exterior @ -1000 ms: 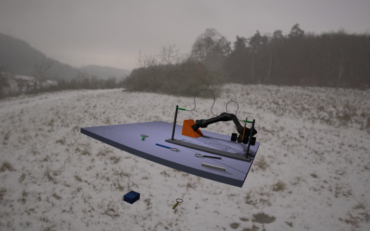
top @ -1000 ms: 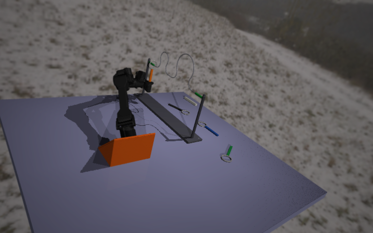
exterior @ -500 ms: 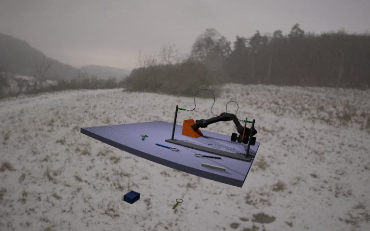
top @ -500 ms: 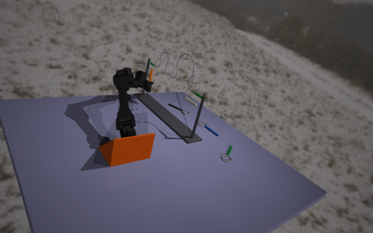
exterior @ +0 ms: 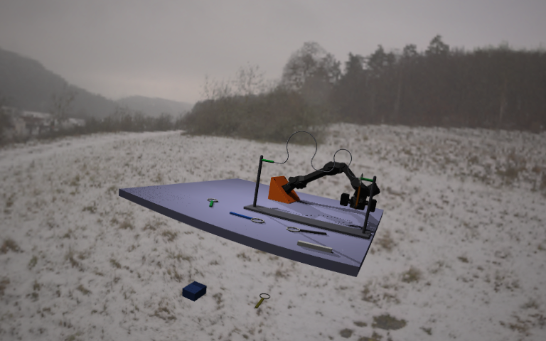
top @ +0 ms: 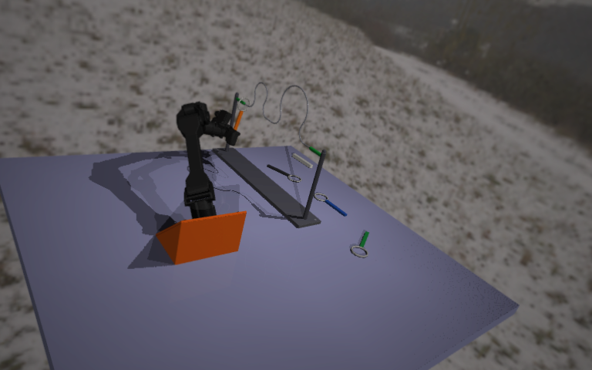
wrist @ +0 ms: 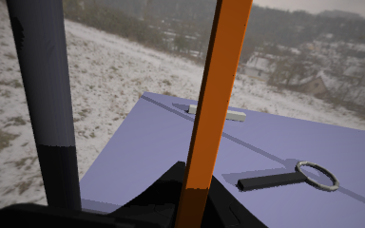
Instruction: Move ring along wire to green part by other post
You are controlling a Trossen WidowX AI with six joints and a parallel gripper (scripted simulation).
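The ring (exterior: 361, 175) is around the wire near the inner end of the green part (top: 240, 100) (exterior: 367, 180) by the far post (top: 232, 114) (exterior: 367, 209) (wrist: 52, 95). Whether it touches the wire is too small to tell. Its orange handle (top: 238, 119) (exterior: 358, 196) (wrist: 214, 104) hangs down, slightly tilted. My gripper (top: 236, 131) (exterior: 357, 204) (wrist: 188, 170) is shut on the handle's lower part, beside the post. The grey wire (top: 295, 86) (exterior: 301, 131) curves up and down to the other green part (top: 314, 151) (exterior: 267, 160) at the near post (top: 314, 183) (exterior: 258, 180).
The dark base bar (top: 266, 187) (exterior: 306, 221) joins the posts. A black-handled ring (top: 279, 170) (exterior: 313, 231) (wrist: 271, 180), a white block (top: 301, 160) (exterior: 314, 246) (wrist: 236, 116), a blue-handled ring (top: 336, 207) (exterior: 240, 215) and a green-handled ring (top: 364, 239) (exterior: 211, 203) lie on the table.
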